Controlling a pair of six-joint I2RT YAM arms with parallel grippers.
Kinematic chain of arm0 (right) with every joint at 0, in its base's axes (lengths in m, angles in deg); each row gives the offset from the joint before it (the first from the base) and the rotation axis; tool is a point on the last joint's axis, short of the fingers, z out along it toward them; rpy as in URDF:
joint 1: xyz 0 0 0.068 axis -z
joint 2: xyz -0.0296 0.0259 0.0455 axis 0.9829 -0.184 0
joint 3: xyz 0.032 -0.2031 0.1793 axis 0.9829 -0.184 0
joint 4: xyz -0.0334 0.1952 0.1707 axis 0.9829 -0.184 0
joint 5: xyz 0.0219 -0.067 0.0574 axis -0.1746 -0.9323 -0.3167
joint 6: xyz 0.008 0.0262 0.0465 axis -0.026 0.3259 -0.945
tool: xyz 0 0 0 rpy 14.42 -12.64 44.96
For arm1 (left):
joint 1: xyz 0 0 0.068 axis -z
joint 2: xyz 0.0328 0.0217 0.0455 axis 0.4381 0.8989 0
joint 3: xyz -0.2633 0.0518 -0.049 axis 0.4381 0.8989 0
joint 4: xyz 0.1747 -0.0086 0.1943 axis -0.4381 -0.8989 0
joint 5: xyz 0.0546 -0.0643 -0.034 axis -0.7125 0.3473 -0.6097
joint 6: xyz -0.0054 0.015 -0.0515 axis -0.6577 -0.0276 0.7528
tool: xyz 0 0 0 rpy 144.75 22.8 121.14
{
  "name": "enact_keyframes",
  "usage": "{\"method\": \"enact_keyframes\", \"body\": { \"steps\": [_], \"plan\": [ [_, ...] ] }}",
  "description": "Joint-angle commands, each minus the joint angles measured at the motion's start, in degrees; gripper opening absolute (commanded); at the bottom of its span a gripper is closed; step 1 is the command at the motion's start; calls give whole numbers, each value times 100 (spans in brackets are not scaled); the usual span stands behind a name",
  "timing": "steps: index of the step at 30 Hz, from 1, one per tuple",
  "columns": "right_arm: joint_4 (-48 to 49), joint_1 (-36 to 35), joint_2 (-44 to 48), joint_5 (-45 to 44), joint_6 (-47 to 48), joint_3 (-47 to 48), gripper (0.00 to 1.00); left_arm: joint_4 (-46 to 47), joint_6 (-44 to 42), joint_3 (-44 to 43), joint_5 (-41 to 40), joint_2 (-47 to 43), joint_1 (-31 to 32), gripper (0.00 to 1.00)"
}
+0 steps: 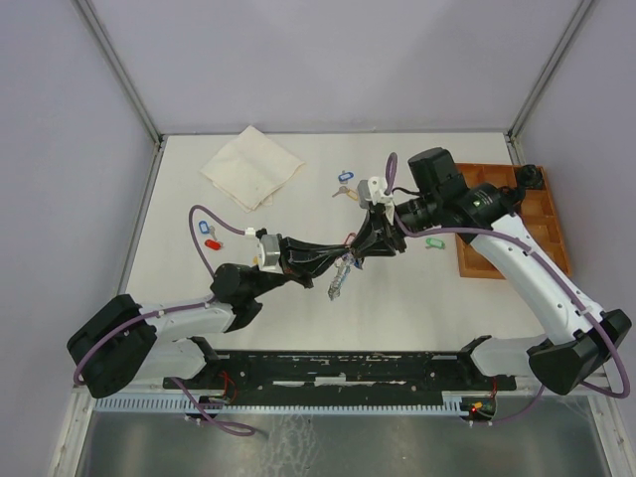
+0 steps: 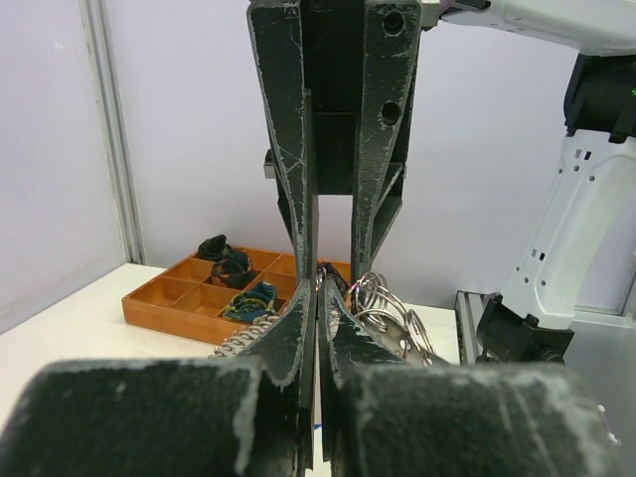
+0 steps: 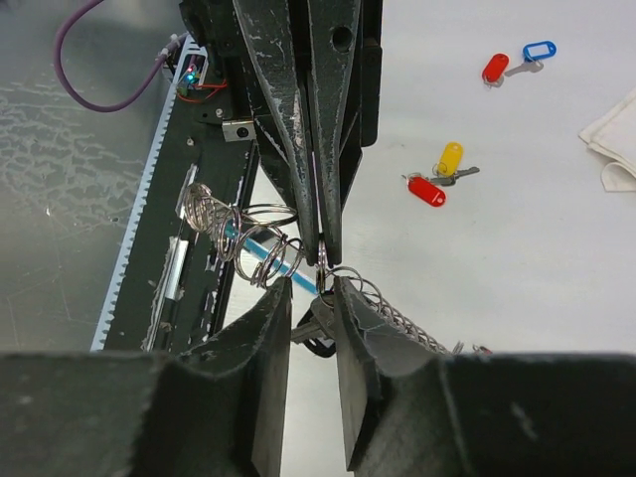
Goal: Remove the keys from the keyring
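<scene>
Top view: left gripper and right gripper meet nose to nose above the table, left of the wooden tray; the keyring hangs just below them.
Left wrist: fingers pressed together — pinching the ring's wire coils.
Right wrist: fingers partly apart, straddling the coils on the light-blue band.
Loose keys: red- and yellow-tagged, on the table, apart from the keyring.

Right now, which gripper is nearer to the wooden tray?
Right. The right gripper is mid-table, a short way left of the wooden tray; the left gripper is farther left, beyond the right one.
</scene>
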Motion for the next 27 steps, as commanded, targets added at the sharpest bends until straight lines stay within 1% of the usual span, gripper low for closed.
{"method": "enact_keyframes", "body": {
  "steps": [1, 3, 5, 6, 10, 12, 13, 14, 17, 19, 20, 22, 23, 25, 27],
  "plan": [
    [397, -36, 130, 40, -305, -62, 26, 378, -169, -89, -129, -78, 5, 3],
    [428, -50, 120, 35, -339, -75, 17, 403, -151, -77, -115, -69, 0, 3],
    [432, -45, 123, 15, -311, -79, 5, 436, -138, -68, -106, -69, 4, 3],
    [413, -48, 128, 3, -286, -78, 2, 446, -130, -61, -106, -73, 4, 3],
    [386, -45, 229, -40, -213, -81, 1, 441, -106, -18, -120, -88, 5, 3],
    [209, -49, 251, -177, -54, -6, 1, 429, -56, 51, -192, -136, -3, 3],
    [90, -45, 244, -272, 54, 38, 1, 359, -39, 71, -213, -182, -4, 7],
    [-55, -50, 231, -350, 206, 99, 1, 245, -26, 84, -227, -252, -16, 13],
    [-467, -57, 179, -604, 621, 254, 1, -395, 32, 42, -229, -538, -37, 41],
    [-764, -118, 140, -839, 936, 356, 1, -1055, 33, 0, -245, -857, -60, 53],
    [-936, -143, 116, -1011, 1138, 418, 1, -1394, 23, -18, -333, -1035, -65, 59],
    [-1216, -213, 94, -1424, 1549, 535, 1, -2193, 38, -47, -688, -1454, -72, 76],
    [-1352, -245, 83, -1657, 1714, 598, 1, -2579, 39, -60, -891, -1652, -75, 83],
    [-1685, -274, 57, -2016, 2169, 737, 1, -3145, 99, -77, -1014, -1936, -78, 93],
    [-2002, -274, 45, -2246, 2549, 854, 1, -3402, 190, -108, -871, -2029, -88, 99]
  ]
}}
